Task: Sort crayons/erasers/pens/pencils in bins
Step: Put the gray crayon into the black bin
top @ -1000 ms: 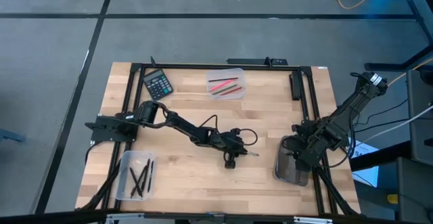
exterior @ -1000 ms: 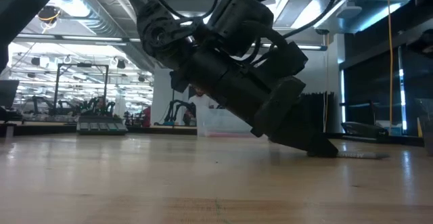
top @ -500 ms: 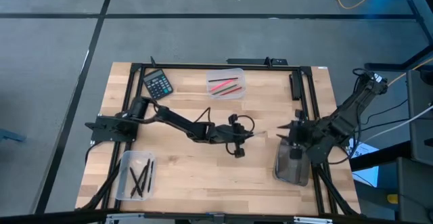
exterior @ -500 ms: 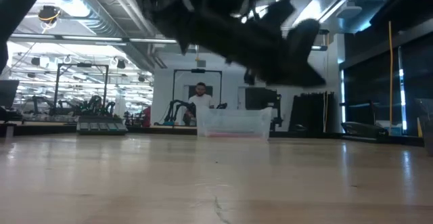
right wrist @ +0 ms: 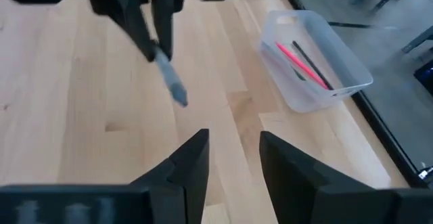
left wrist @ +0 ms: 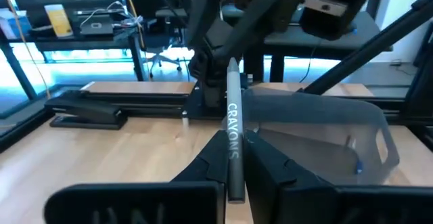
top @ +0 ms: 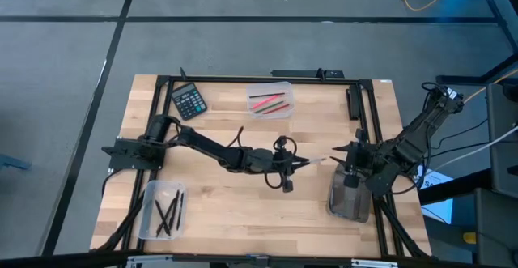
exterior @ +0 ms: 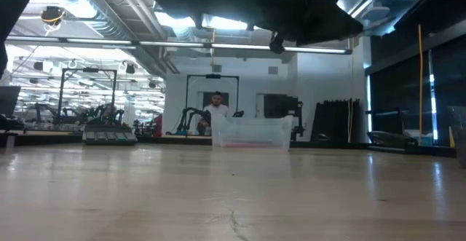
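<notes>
Wooden worktop (top: 235, 211) carries three bins. Clear bin (top: 269, 100) at the far edge, middle, holds red, pink and green sticks. Clear bin (top: 161, 210) at the near left corner holds several black sticks. Smoky grey bin (top: 350, 197) sits near the right edge; contents cannot be told. Left jaws (top: 301, 163) are raised over mid-worktop, closed on a grey crayon (left wrist: 233, 126) lettered CRAYONS, pointing toward the grey bin. Right jaws (top: 345, 155) are just beyond the crayon's tip, fingers spread. Black calculator (top: 188, 100) lies at the far left.
</notes>
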### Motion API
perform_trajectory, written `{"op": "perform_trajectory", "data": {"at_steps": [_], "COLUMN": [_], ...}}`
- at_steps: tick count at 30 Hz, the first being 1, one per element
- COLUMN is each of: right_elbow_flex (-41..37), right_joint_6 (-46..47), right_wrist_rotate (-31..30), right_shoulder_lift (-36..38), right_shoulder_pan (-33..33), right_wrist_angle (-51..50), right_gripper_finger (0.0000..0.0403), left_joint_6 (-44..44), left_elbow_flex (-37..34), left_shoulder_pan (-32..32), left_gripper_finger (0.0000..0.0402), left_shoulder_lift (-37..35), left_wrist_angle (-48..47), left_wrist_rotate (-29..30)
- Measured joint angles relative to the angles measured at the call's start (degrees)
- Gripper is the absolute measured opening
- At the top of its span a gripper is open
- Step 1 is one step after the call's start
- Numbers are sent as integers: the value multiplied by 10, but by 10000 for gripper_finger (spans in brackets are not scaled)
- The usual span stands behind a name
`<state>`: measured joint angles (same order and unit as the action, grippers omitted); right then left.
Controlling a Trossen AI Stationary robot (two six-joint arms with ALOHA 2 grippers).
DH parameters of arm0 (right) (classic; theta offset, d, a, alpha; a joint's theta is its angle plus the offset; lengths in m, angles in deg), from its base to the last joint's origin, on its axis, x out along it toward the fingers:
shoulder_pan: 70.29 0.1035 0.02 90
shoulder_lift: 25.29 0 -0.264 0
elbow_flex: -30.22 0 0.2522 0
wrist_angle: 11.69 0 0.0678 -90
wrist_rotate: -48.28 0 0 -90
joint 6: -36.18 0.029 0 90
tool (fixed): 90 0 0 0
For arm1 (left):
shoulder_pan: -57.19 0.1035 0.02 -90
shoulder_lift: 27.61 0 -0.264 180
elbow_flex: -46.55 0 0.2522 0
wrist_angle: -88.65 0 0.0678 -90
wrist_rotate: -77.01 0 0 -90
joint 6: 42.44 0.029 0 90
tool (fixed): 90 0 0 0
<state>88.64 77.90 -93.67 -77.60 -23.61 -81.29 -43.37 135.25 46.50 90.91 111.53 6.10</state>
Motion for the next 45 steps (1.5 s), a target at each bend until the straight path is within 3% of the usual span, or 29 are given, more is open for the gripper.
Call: {"op": "perform_trajectory", "data": {"at_steps": [3,10,16,21,24,30,35,37,41,45], "right_elbow_flex": [0,0,0,-2,-25,-95,-195,-234,-285,-301], "right_joint_6": [9,-19,-78,-138,-179,-239,-379,-469,-605,-646], "right_wrist_rotate": [-25,-8,22,-32,-98,-169,-180,-159,-57,7], "right_shoulder_lift": [0,-1,-3,-21,-26,-24,-25,-24,-24,-24], "right_shoulder_pan": [0,0,0,10,45,77,76,76,76,64], "right_wrist_angle": [0,24,115,161,218,391,671,818,1050,1115], "right_gripper_finger": [136,140,193,241,251,251,251,251,251,249], "left_joint_6": [0,14,32,32,32,55,61,62,87,110], "left_elbow_flex": [0,0,0,0,0,0,0,0,0,1], "left_shoulder_pan": [-6,-18,-25,-29,-34,-40,-41,-41,-41,-41], "left_gripper_finger": [24,16,23,20,17,22,20,18,19,22], "left_shoulder_lift": [0,-1,0,0,0,0,0,0,0,0], "left_wrist_angle": [2,62,117,144,146,145,144,142,128,129], "left_wrist_rotate": [0,0,0,-1,-1,-1,-3,-12,-39,-50]}}
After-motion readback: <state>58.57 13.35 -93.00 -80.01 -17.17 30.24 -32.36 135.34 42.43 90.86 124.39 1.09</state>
